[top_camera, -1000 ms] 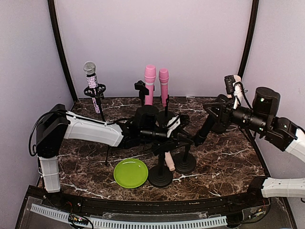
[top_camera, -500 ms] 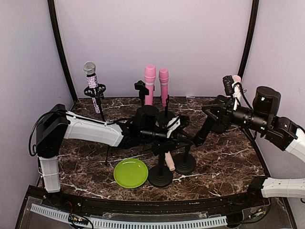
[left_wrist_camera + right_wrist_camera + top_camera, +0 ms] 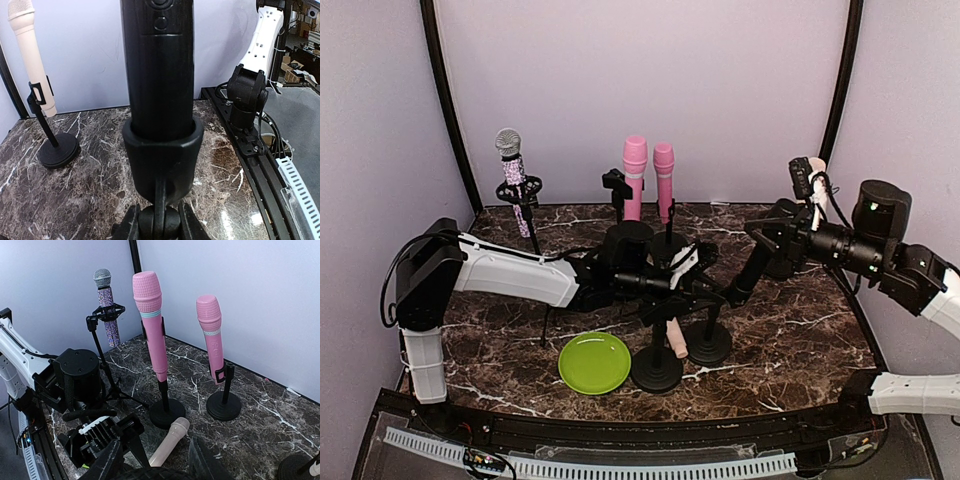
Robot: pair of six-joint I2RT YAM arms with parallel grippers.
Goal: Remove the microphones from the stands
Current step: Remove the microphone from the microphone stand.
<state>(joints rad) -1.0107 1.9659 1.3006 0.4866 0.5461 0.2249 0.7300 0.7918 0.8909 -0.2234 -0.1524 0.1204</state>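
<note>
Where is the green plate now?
In the top view, the green plate lies on the table, front centre-left, beside a black stand base.

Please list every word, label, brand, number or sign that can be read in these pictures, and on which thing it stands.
None can be read.
The black cylindrical microphone in its black stand clip bears two round buttons, no letters.
The two pink microphones are plain.
The background boxes are too blurred to read.

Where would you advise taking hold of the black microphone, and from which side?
Grip the microphone on its bare barrel above the cup, coming from the side: it stands at a slant and the cup rings its lower end, so it likely lifts out upward.
</note>
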